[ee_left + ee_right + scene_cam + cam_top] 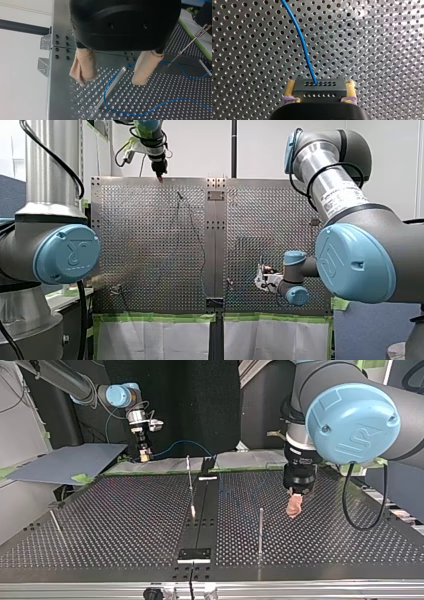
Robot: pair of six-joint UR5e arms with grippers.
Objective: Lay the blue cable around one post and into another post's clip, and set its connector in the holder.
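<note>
left pincer: black body, beige pads spread apart, nothing between them.
left pincer position: tips low over the surface; can't tell whether they touch it. It sits toward the top view's right.
post: plain metal rod standing on the surface. In the left wrist view it shows between the two fingers, ahead of them.
blue cable: comes from behind one beige pad, runs down beside the post, curves round its base and leads away across the surface.
clip post: thin rod with a clip at its tip, well apart from the left pincer.
right pincer: clamped on the connector.
connector: black block with rows of small holes, gripped on both sides by the yellow pads and held above the perforated surface.
cable at connector: exits the connector's face and arcs away from the right pincer.
right arm: enters at the top view's left, with its pincer near that view's far surface edge.
cable run between the arms: faint in the top view, probably slack; the route isn't traceable there.
</note>
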